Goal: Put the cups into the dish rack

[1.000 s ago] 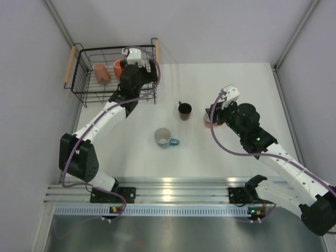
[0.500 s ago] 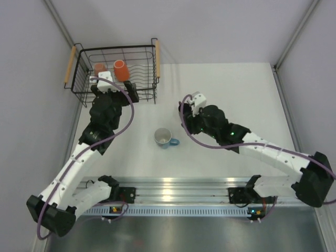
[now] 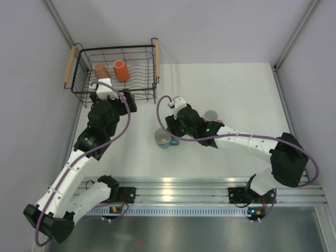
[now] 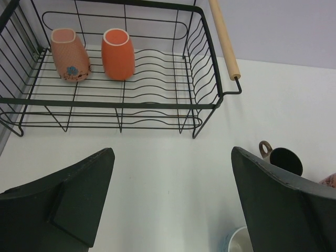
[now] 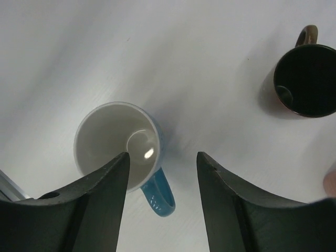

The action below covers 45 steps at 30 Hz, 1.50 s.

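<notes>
Left wrist: dish rack [image 4: 224,37] holds orange cup [image 4: 118,53], pink cup [image 4: 68,55].

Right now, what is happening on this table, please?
Two robot arms are loading cups into the dish rack. A pink cup and an orange cup already sit inside it. The left gripper is near the rack, jaws open and empty. The right gripper hovers above the light blue mug, jaws open and holding nothing. A dark mug stands on the table nearby.
</notes>
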Each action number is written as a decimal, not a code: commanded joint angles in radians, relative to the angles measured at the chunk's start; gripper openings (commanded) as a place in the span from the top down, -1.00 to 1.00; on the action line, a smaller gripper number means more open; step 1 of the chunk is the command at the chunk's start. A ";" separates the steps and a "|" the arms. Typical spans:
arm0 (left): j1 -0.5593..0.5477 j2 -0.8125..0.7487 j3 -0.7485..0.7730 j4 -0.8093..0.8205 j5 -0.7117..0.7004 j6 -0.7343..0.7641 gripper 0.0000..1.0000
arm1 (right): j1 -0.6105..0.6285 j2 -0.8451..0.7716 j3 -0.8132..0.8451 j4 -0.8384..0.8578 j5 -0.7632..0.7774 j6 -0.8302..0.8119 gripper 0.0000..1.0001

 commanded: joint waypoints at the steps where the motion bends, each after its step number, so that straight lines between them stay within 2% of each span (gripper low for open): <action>1: 0.003 -0.015 0.014 -0.030 0.019 -0.010 -0.98 | 0.040 0.040 0.077 0.006 0.021 0.026 -0.09; 8: 0.003 -0.013 0.023 -0.063 0.002 -0.011 -0.98 | 0.077 0.155 0.137 -0.040 0.038 0.024 -0.06; 18: 0.003 -0.027 0.029 -0.066 0.002 -0.022 -0.98 | 0.079 0.230 0.162 -0.051 0.064 0.020 0.01; 20: 0.003 -0.023 0.028 -0.066 0.007 -0.024 -0.97 | 0.079 0.259 0.179 -0.063 0.071 0.023 0.12; 21: 0.003 -0.021 0.026 -0.066 0.010 -0.022 -0.98 | 0.079 0.269 0.183 -0.064 0.073 0.026 0.24; 27: 0.003 -0.015 0.026 -0.075 0.005 -0.025 -0.97 | 0.077 0.310 0.203 -0.089 0.120 0.037 0.65; 28: 0.004 -0.013 0.025 -0.075 0.002 -0.024 -0.98 | 0.077 0.312 0.205 -0.100 0.128 0.037 0.79; 31: 0.003 -0.009 0.022 -0.081 -0.031 -0.020 -0.98 | 0.077 0.326 0.215 -0.127 0.145 0.038 1.00; 37: 0.003 0.040 0.051 -0.115 -0.100 -0.051 -0.98 | 0.079 0.264 0.177 -0.126 0.177 0.032 1.00; 45: 0.003 0.063 0.083 -0.133 -0.136 -0.117 -0.98 | 0.077 0.067 0.128 -0.172 0.280 -0.014 1.00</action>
